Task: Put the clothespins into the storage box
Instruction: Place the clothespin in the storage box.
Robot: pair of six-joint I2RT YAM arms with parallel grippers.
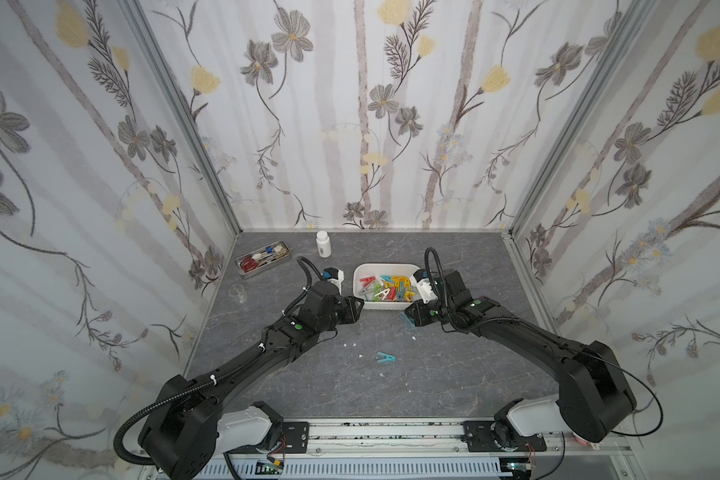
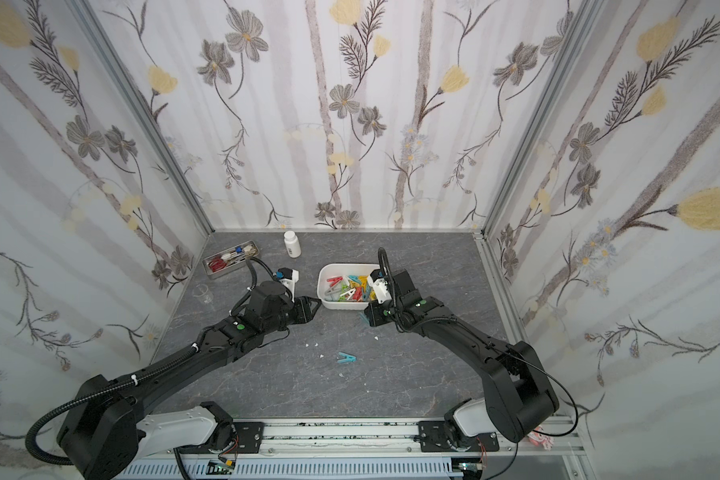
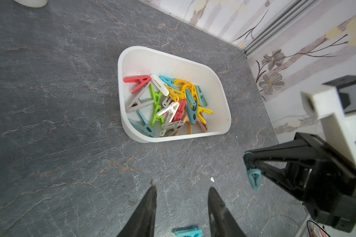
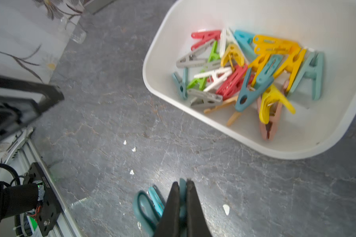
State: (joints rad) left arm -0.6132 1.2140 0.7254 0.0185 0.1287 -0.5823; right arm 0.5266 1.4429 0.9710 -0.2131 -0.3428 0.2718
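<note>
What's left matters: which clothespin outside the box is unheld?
The teal clothespin alone on the table; the other teal one is clamped in the right hand.

Lab robot cell: floral-papered panels [image 1: 371,124], aluminium corner posts [image 1: 183,112], grey tabletop [image 1: 350,386], arm-mounting rail [image 1: 391,436].

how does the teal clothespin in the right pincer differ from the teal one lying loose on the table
The held clothespin is pinched in the shut right pincer; the loose clothespin lies flat on the table, untouched. The held clothespin sits just by the storage box; the loose clothespin is well clear of it. Both are teal and outside the box.
</note>
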